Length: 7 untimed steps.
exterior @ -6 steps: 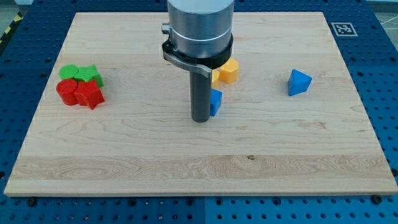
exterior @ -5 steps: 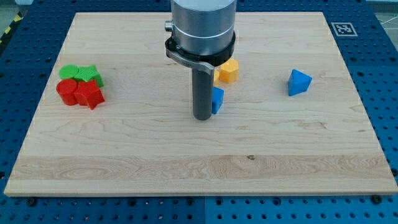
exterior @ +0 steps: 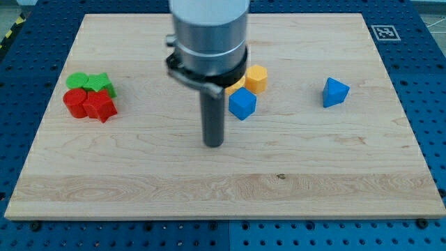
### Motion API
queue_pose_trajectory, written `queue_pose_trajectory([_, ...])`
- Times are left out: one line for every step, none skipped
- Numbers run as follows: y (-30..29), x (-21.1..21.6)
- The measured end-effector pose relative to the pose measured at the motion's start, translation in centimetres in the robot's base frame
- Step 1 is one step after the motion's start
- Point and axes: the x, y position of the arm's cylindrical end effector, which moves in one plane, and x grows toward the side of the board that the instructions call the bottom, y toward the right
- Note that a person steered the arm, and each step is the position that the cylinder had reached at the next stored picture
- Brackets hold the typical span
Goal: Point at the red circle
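Observation:
The red circle (exterior: 72, 102) lies at the view's left of the wooden board (exterior: 348, 160), touching a red star (exterior: 100, 107) on its right. Two green blocks, a circle (exterior: 78, 81) and a star (exterior: 102, 84), sit just above them. My tip (exterior: 213, 144) rests on the board near the middle, well to the right of the red circle. It is left of and below a blue cube (exterior: 242, 104).
An orange block (exterior: 256, 79) sits above the blue cube, and a yellow block (exterior: 234, 88) peeks out behind the rod. A blue triangular block (exterior: 335, 92) lies at the view's right. A marker tag (exterior: 385, 32) is at the board's top right corner.
My tip has moved left and slightly down, away from the blue cube, which now shows fully. The blue cube has moved up and slightly right; the other blocks have not moved.

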Motion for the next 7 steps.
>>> queue_pose_trajectory([-2.9,-0.4])
queue_pose_trajectory([-5.6,-2.7])
queue_pose_trajectory([-8.4,-3.0])
queue_pose_trajectory([-11.6,-2.8])
queue_pose_trajectory([-13.9,-1.2])
queue_pose_trajectory([-16.6,-1.1])
queue_pose_trajectory([-19.1,-1.1])
